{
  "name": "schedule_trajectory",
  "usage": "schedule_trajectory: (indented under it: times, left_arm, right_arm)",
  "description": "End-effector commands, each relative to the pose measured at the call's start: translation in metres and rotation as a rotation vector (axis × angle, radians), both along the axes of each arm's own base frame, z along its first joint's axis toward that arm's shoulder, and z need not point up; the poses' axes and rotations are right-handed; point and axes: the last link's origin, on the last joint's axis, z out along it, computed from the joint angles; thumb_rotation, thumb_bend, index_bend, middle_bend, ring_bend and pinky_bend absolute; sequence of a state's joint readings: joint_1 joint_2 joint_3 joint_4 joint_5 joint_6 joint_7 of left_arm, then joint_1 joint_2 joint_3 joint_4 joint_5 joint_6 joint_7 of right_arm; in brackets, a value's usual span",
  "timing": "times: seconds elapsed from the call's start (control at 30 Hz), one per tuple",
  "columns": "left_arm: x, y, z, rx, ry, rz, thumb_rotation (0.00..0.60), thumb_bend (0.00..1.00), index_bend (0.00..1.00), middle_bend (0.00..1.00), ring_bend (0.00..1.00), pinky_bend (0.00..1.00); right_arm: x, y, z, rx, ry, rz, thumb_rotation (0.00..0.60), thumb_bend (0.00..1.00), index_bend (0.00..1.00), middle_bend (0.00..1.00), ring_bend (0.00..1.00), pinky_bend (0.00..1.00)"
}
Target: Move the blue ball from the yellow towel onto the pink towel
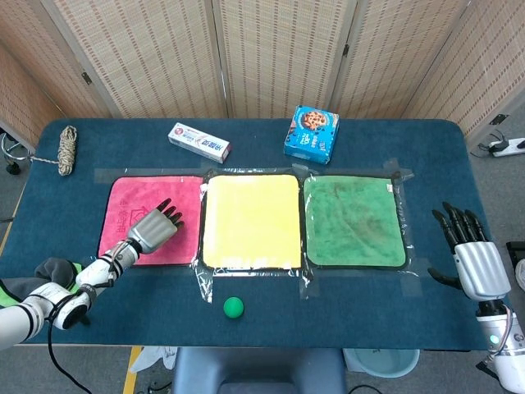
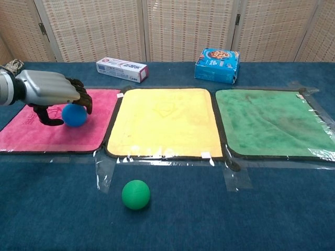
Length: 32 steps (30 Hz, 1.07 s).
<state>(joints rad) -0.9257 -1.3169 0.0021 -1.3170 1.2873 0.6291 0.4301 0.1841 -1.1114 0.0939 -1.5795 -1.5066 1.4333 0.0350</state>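
The blue ball (image 2: 74,115) is low over the pink towel (image 2: 31,133), near its right half. My left hand (image 2: 49,91) is over it, with its fingers curled across the ball's top and the thumb under its left side, so it holds the ball. In the head view the left hand (image 1: 152,230) hides the ball. The yellow towel (image 2: 165,123) lies bare in the middle. My right hand (image 1: 472,250) is held open well above the table's right edge, fingers apart, holding nothing.
A green ball (image 2: 136,194) lies on the blue cloth in front of the yellow towel. A green towel (image 2: 267,123) is at the right. A toothpaste box (image 2: 121,69) and a blue cookie box (image 2: 217,65) stand behind the towels. A rope coil (image 1: 66,149) is far left.
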Motion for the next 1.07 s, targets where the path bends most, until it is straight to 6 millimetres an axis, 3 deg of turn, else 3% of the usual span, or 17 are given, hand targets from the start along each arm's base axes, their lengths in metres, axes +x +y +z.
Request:
schedule_trajectory:
  times: [0.03,0.1,0.23,0.53,0.8,1.07]
  left_arm:
    - [0.007,0.003,0.019,0.036,-0.230,0.137,0.598,0.46,0.13,0.16,0.11,0.00]
    - [0.009,0.003,0.028,0.055,-0.350,0.199,0.598,0.47,0.08,0.13,0.09,0.00]
    - [0.003,-0.001,0.053,0.113,-0.570,0.289,0.600,0.48,0.06,0.12,0.08,0.00]
    - [-0.031,-0.032,0.102,0.340,-0.717,0.350,0.600,0.50,0.12,0.12,0.10,0.00]
    - [-0.067,-0.085,0.116,0.551,-0.758,0.400,0.600,0.53,0.14,0.12,0.11,0.00]
    - [-0.092,-0.137,0.113,0.671,-0.751,0.409,0.600,0.54,0.16,0.13,0.13,0.00]
  right_arm:
    - [-0.002,0.001,0.005,0.012,0.006,-0.019,0.600,0.09,0.00,0.00,0.00,0.00]
    - [-0.005,0.002,0.010,0.031,0.003,-0.040,0.600,0.08,0.00,0.00,0.00,0.00]
    - [-0.010,0.002,0.022,0.047,-0.002,-0.074,0.600,0.08,0.00,0.00,0.00,0.00]
    - [-0.021,0.004,0.033,0.117,0.002,-0.116,0.600,0.09,0.00,0.00,0.00,0.00]
    - [-0.031,0.015,0.034,0.098,-0.026,-0.134,0.600,0.08,0.00,0.00,0.00,0.00]
    - [-0.031,0.023,0.029,0.083,-0.053,-0.132,0.600,0.09,0.00,0.00,0.00,0.00]
